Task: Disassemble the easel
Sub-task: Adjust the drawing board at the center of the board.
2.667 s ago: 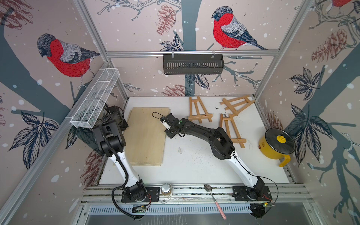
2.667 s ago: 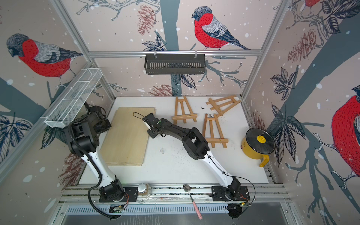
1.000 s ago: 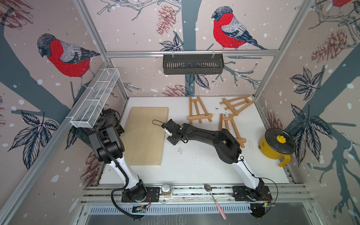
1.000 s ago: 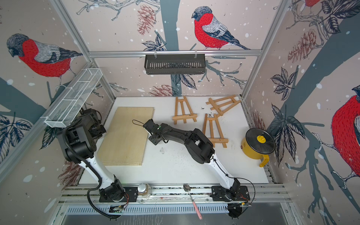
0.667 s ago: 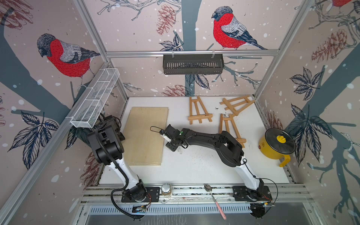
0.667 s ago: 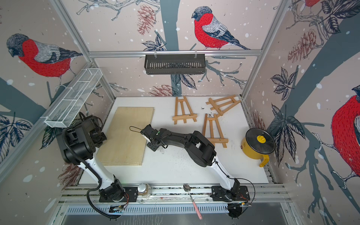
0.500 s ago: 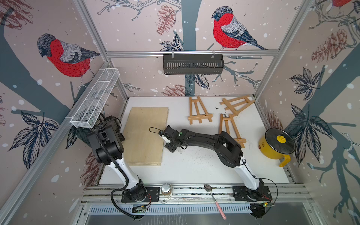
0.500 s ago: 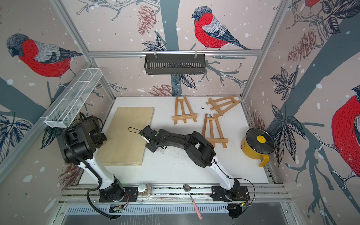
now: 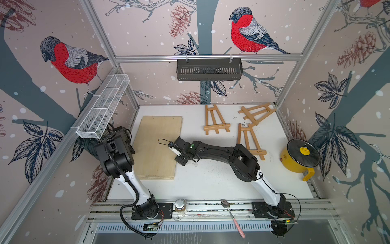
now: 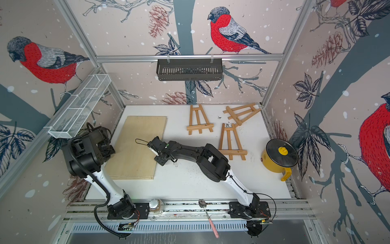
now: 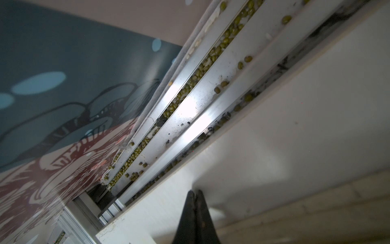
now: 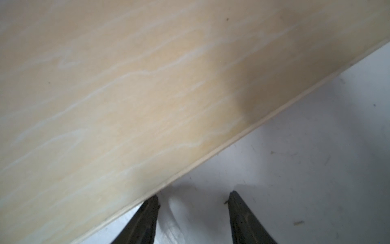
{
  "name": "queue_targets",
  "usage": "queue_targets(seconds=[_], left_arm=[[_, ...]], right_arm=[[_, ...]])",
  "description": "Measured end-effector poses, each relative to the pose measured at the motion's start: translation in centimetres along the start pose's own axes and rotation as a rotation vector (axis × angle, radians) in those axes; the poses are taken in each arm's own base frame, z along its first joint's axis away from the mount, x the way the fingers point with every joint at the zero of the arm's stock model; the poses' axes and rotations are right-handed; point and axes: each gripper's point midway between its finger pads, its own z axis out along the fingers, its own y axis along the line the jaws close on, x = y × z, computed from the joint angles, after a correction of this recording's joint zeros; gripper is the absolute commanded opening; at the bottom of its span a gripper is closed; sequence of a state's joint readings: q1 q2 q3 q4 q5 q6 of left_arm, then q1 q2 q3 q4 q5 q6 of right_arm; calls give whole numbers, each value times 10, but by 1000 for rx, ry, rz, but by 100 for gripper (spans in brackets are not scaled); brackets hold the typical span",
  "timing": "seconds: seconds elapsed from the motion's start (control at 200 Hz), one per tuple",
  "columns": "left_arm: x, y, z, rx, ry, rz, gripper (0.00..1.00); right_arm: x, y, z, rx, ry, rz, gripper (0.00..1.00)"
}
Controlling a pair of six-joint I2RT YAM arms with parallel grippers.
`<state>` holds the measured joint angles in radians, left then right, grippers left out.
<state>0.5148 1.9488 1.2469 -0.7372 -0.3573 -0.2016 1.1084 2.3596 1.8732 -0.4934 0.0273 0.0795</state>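
Note:
Three small wooden easels lie flat at the back right of the white table: one (image 9: pixel 215 121) (image 10: pixel 199 122) near the middle, one (image 9: pixel 256 114) (image 10: pixel 241 114) in the back corner, one (image 9: pixel 249 141) (image 10: pixel 231 141) nearer the front. A pale plywood board (image 9: pixel 158 147) (image 10: pixel 137 147) (image 12: pixel 147 84) lies flat on the left. My right gripper (image 9: pixel 179 154) (image 12: pixel 193 195) hangs low over the board's right edge, open, with only bare table between its fingers. My left gripper (image 11: pixel 195 191) is shut and empty by the table's left edge, beside the wall.
A yellow pot with a black lid (image 9: pixel 300 154) stands at the right edge. A spoon (image 9: pixel 232 215) and a small jar (image 9: pixel 180 205) rest on the front rail. A white wire basket (image 9: pixel 103 109) hangs over my left arm (image 9: pixel 116 152). Green beans (image 11: pixel 190 84) fill the rail groove.
My right gripper has slid a little toward the front, along the board's right edge, staying open. My left arm has moved toward the front, beside the board's left edge.

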Motion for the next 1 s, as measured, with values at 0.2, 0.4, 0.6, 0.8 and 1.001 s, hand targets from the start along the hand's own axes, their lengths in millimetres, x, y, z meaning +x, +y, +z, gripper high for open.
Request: queue_targets(seconds=[0.2,0.4,0.6,0.8,1.001], left_arm=[[1,-4,-2,20,-4,26,0],[-3,-13,-6,50,-54,49,0],[-6,-22,-14,78,-111,54,0],[-7,-26,-21,112,-134,50,0],[-9,-27,-24,133,-132,43,0]], right_arm=[[-4,3,2,5,10,-8,55],[-4,3,2,26,29,-14,55],[-2,0,0,50,43,-17,56],[-2,-2,0,52,45,-12,56],[-1,-5,0,57,40,-6,57]])
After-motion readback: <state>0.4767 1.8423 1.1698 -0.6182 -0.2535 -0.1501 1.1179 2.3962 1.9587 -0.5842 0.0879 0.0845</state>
